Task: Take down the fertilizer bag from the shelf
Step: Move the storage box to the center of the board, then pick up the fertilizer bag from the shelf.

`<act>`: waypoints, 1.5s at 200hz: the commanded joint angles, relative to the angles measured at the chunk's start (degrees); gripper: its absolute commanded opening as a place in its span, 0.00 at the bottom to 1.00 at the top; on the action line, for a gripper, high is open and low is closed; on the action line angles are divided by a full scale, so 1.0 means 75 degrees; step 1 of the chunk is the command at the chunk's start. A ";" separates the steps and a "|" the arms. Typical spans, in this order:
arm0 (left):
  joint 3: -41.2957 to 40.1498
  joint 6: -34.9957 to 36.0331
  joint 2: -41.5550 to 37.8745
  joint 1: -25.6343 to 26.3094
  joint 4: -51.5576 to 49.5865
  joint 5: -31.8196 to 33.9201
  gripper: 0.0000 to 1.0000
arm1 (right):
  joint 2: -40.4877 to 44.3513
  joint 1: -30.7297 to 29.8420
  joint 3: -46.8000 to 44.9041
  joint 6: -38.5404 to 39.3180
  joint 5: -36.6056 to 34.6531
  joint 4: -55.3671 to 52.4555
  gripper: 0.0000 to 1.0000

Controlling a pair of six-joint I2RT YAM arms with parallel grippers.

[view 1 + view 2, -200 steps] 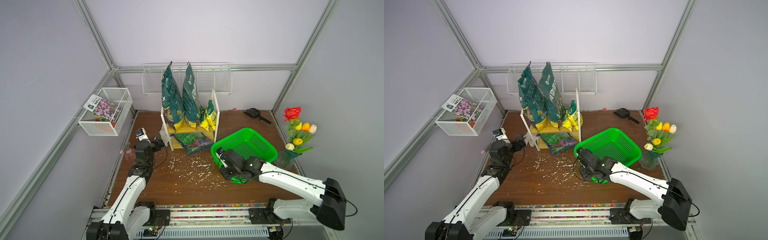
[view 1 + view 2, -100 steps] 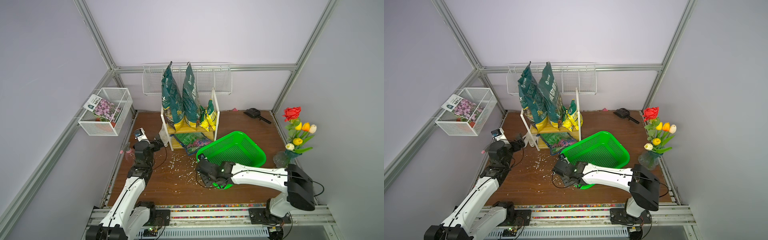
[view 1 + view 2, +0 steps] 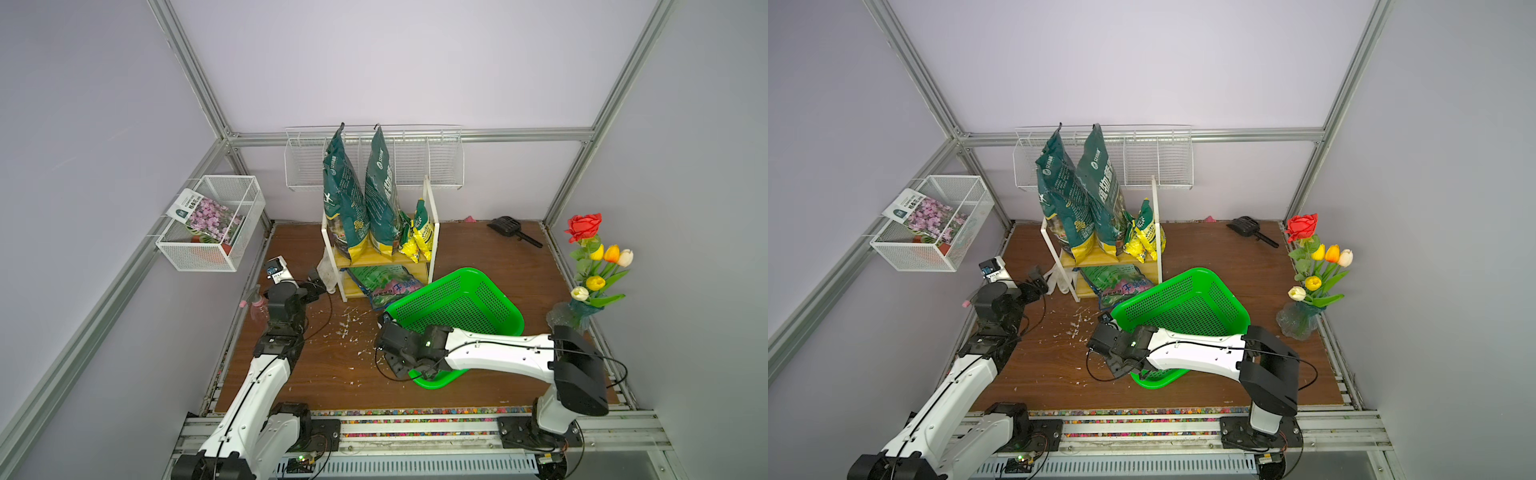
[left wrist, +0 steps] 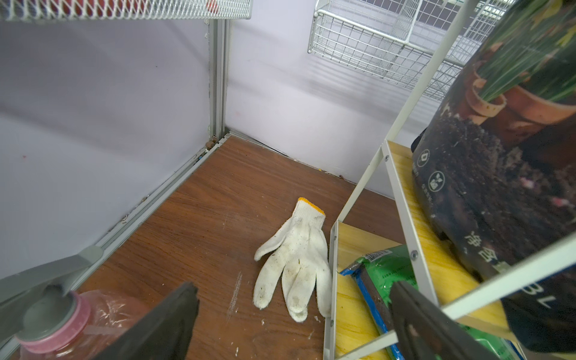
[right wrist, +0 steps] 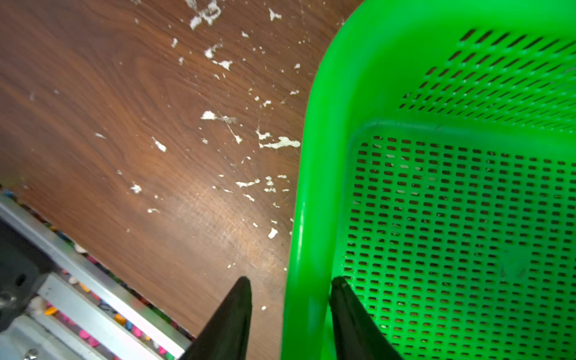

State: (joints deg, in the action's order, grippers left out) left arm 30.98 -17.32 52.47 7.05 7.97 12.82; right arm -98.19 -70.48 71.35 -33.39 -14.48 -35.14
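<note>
Jaws on the left gripper (image 4: pixel 294 286) stand wide apart with nothing between them, low at the left end of the shelf (image 4: pixel 355 246) and facing a white glove (image 4: pixel 296 255) that lies against its foot. Those on the right gripper (image 5: pixel 292 279) are partly parted astride the near-left rim of a green basket (image 3: pixel 457 299); the outer one stands clear of the plastic, so I judge nothing is gripped. The fertilizer bag (image 3: pixel 343 208), which I take to be the left of two tall dark green bags, stands on the shelf's upper board, touching its twin (image 3: pixel 380 199), with small yellow packets (image 3: pixel 417 232) to the right and a flat green bag (image 3: pixel 386 286) on the lower board. The step in hand looks like placing the basket; nothing is down yet. Next, the left gripper needs to rise to the upper board, clear the white frame and close on the soft bag without toppling its twin. The basket, just near and right of the shelf, may serve as a landing place. The brown wood-grain tabletop (image 3: pixel 332 374) is littered with white flecks (image 3: pixel 345 326). Pale lilac walls carry a wire rack (image 3: pixel 415 166) at the far side and a mesh box (image 3: pixel 212 224) on the left. A black scoop (image 3: pixel 511 228) lies far right, a vase of flowers (image 3: pixel 594 266) stands at the right, and a pink spray bottle (image 4: pixel 62 318) sits beside the left gripper.
</note>
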 commanded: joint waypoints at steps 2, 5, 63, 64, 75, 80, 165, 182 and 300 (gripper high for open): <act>0.0134 -0.0116 -0.0058 -0.0067 -0.0146 -0.0022 1.00 | 0.0499 -0.0037 0.0396 0.0347 0.0005 -0.0014 0.53; 0.0145 -0.0126 -0.0052 -0.0072 -0.0157 -0.0036 1.00 | 0.0541 -0.0040 0.0470 0.0398 -0.0005 -0.0056 0.55; 0.0193 -0.0244 -0.0071 -0.0096 -0.0205 -0.0202 1.00 | 0.1501 0.0138 0.2414 0.2293 -0.0783 -0.0073 0.98; 0.0193 -0.0239 -0.0070 -0.0096 -0.0206 -0.0200 1.00 | 0.1514 0.0162 0.2468 0.2306 -0.0768 -0.0067 0.99; 0.0205 -0.0234 -0.0085 -0.0096 -0.0218 -0.0243 1.00 | 0.1515 0.0480 0.2996 0.2374 -0.0431 -0.0079 0.99; 0.0202 -0.0241 -0.0093 -0.0096 -0.0217 -0.0258 1.00 | 0.1494 0.0679 0.3238 0.2325 -0.0148 -0.0077 0.99; 0.0240 -0.0484 -0.0168 -0.0204 -0.0219 -0.0669 1.00 | 0.0619 0.2235 0.5379 0.3511 0.0560 0.1433 0.92; 0.0249 -0.0581 -0.0158 -0.0301 -0.0192 -0.0837 1.00 | 0.0100 0.2248 0.5977 0.4086 0.0286 0.1524 0.84; 0.0246 -0.0889 -0.0151 -0.0728 -0.0134 -0.1328 1.00 | -0.2129 0.2609 0.7900 0.5342 -0.1423 0.2977 0.55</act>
State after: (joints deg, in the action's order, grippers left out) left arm 30.98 -23.33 51.68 1.87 7.09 4.40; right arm -113.32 -51.42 129.36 4.64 -21.56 -17.19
